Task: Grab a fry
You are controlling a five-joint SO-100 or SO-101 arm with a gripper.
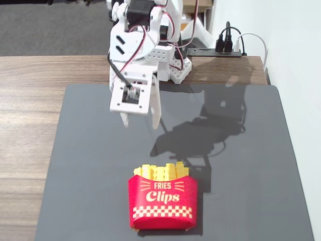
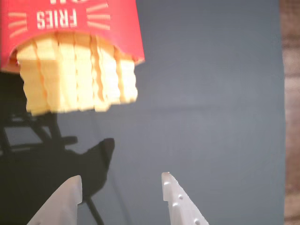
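A red carton (image 1: pixel 162 201) printed "FRIES Clips" lies flat on the dark mat (image 1: pixel 100 175) near its front edge. Several yellow fries (image 1: pixel 161 171) stick out of its top, packed side by side. In the wrist view the carton (image 2: pixel 70 21) is at the top left and the fries (image 2: pixel 77 72) point down toward the jaws. My white gripper (image 1: pixel 140 120) hangs above the mat, behind the carton and a little to its left in the fixed view. It is open and empty; in the wrist view the gripper (image 2: pixel 121 183) has only bare mat between its fingertips.
The mat lies on a wooden table (image 1: pixel 30 100). The arm's base (image 1: pixel 170 65) stands at the mat's far edge, with a black power strip (image 1: pixel 220 50) and cables behind it. A white wall (image 1: pixel 301 100) runs along the right. The arm's shadow (image 1: pixel 200 130) falls right of the gripper.
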